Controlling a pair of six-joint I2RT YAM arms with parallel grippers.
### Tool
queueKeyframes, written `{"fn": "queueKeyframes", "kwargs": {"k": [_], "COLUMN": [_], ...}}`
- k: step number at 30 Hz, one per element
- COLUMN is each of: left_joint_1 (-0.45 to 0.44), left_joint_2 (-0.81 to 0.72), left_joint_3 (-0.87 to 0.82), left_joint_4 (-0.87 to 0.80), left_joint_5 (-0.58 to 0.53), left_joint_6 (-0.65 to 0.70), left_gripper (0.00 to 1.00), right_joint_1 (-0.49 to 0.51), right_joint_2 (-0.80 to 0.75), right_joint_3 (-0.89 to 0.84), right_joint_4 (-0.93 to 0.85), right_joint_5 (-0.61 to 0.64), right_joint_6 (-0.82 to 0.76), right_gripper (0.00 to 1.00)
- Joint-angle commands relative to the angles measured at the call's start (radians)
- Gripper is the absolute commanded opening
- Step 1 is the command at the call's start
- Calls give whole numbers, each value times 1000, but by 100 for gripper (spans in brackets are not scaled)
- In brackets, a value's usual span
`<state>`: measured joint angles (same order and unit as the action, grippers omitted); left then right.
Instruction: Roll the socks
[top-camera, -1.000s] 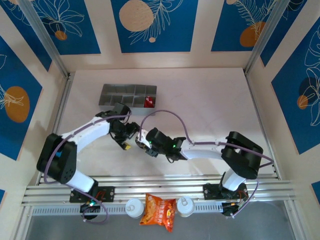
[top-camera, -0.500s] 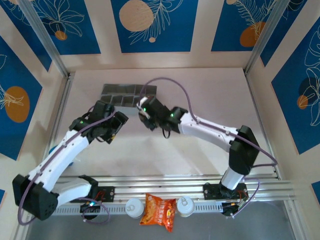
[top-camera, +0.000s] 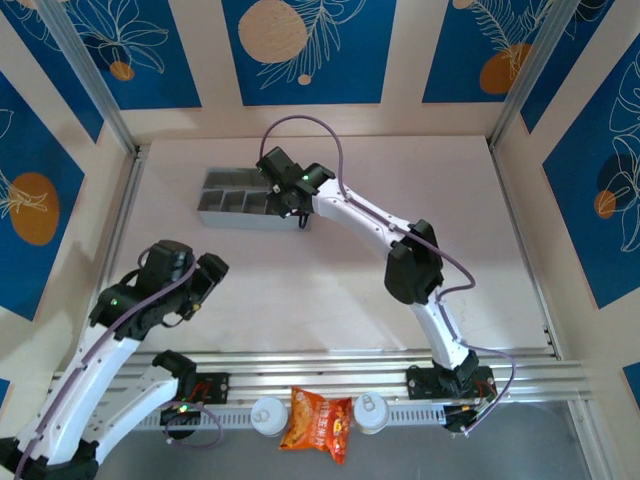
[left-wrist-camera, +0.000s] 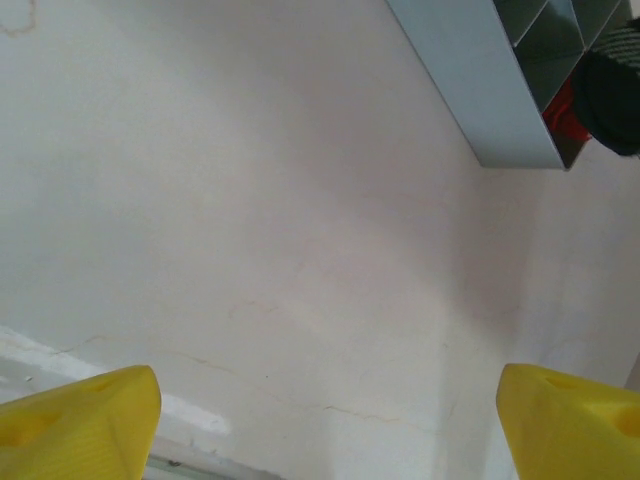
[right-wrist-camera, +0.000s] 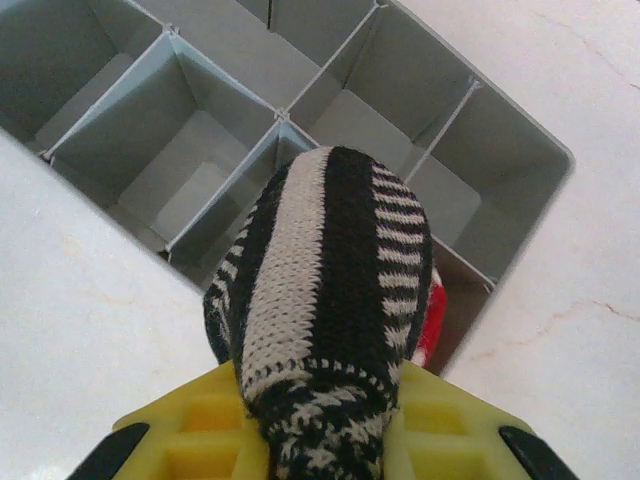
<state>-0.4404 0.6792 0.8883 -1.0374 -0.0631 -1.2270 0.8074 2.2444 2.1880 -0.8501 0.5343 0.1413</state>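
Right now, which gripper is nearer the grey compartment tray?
Right. The right gripper hangs over the tray, at its right end, gripping the striped sock; the left gripper is open above bare table, well short of it.

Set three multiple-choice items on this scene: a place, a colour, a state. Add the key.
1. The red sock lies: A) on the bare table B) inside the grey tray C) in the left jaws.
2. The held sock, in the right jaws, is: A) black with grey-white stripes B) plain red C) blue.
3. The left jaws are: A) shut on a sock B) shut on a packet C) open, empty.
Key: B, red shows inside the tray; A, its stripes show plainly; C, the yellow fingers stand apart.
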Motion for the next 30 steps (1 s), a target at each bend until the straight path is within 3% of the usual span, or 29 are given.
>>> {"fn": "queueKeyframes", "kwargs": {"k": [1,8,28,29,30], "left_joint_1": [8,8,8,8,8], "left_joint_2": [-58,-141,-159,-159,-157], "left_joint_3": [-17,-52,-27,-24,-18], "left_joint_4": [-142,-202,-230,-226,-216], "left_joint_5": [-34,-23,-24,-24,-25], "left_joint_6": [18,-9,0,1,6], "left_gripper": [86,86,86,86,86], "right_joint_1": [-10,-14,-43,-46,-48], "right_joint_2": [37,113,286,293,296], "right_joint_3": [72,114,278,287,303], "right_joint_4": [-49,-84,-118,-127,-140], "right_joint_5": [-58,-88,-179,-192,-197], "right_joint_6": [27,56,81,81,83], "right_gripper": [0,0,0,3,14]}}
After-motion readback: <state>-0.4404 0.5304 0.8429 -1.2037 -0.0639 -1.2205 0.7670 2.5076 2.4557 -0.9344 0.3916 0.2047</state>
